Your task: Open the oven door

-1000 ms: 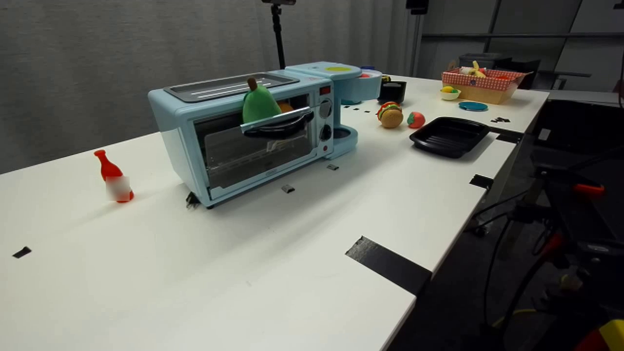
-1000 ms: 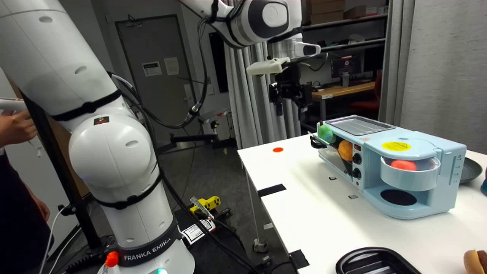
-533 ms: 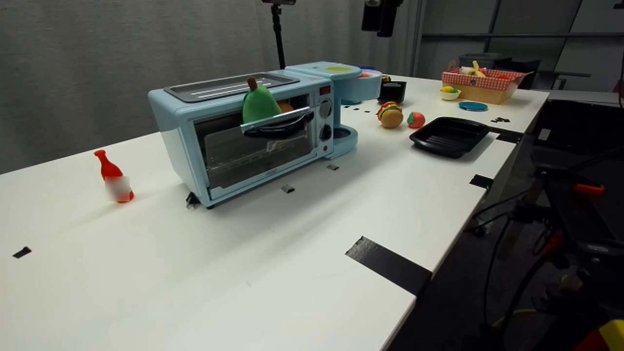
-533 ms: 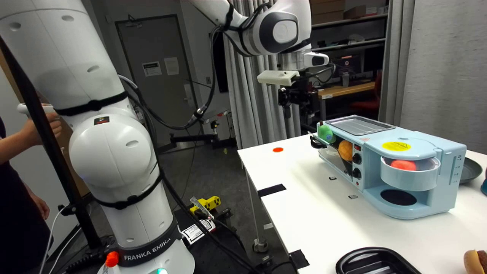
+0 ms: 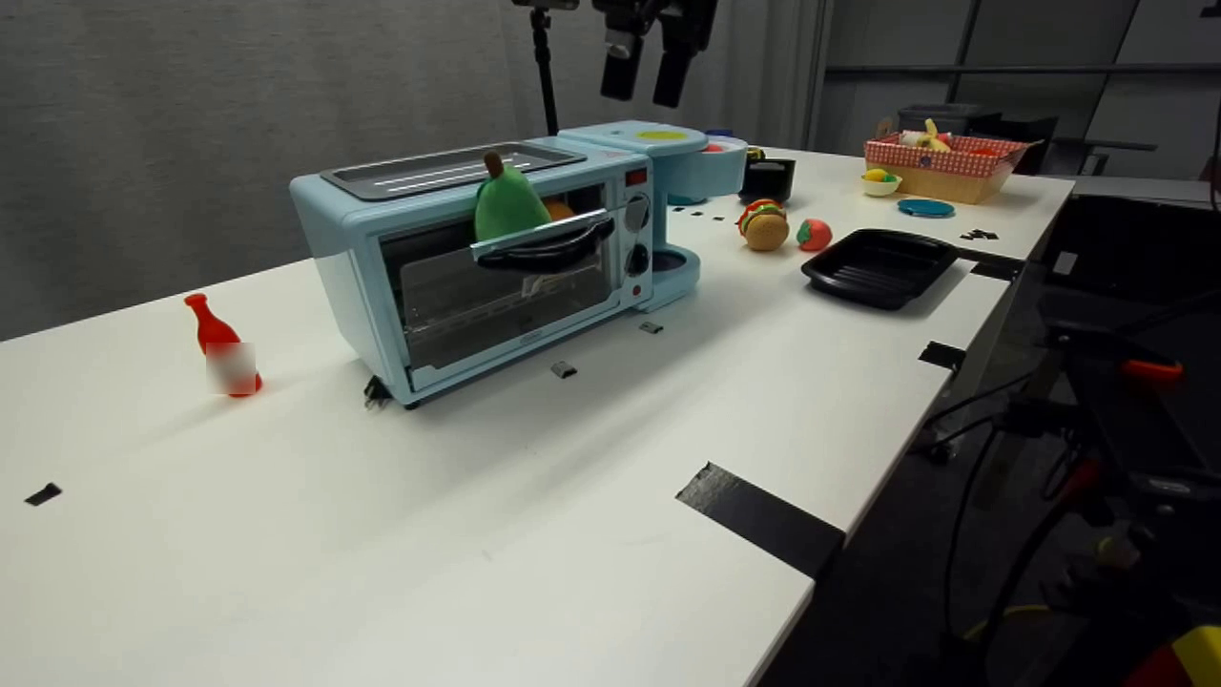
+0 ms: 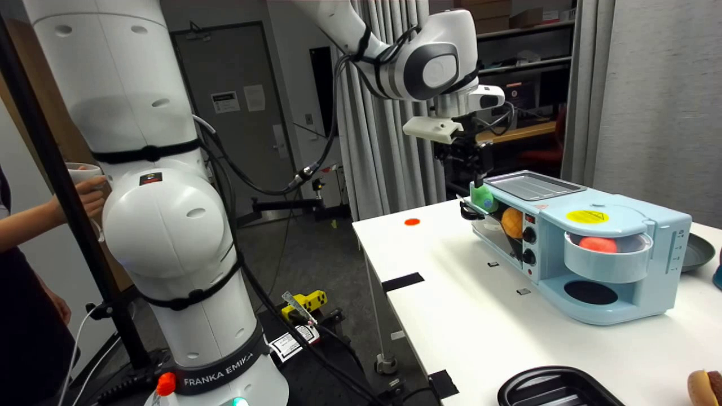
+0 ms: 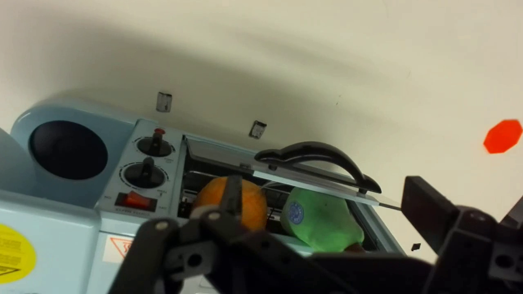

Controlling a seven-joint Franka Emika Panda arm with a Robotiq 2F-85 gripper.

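The light-blue oven (image 5: 334,277) stands on the white table; it also shows in an exterior view (image 6: 637,211) and the wrist view (image 7: 118,163). Its oven door (image 5: 506,310) is partly open, tilted out at the top. The black bar handle (image 5: 548,250) runs along the door's top edge and shows in the wrist view (image 7: 316,151). A green pear (image 7: 320,216) sticks up through the gap, beside an orange (image 7: 253,202) inside. My gripper (image 7: 327,204) is open and empty above the oven front, in both exterior views (image 5: 647,76) (image 6: 465,166), apart from the handle.
A red bottle (image 5: 217,329) stands by the oven's side. A black tray (image 5: 882,267), a toy burger (image 5: 765,229) and a strawberry (image 5: 814,235) lie past the oven's other end. A basket (image 5: 954,176) stands at the far end.
My gripper has moved down and towards the oven, coming into view at the top of an exterior view and shifting left there. The oven, door and fruit have not moved.
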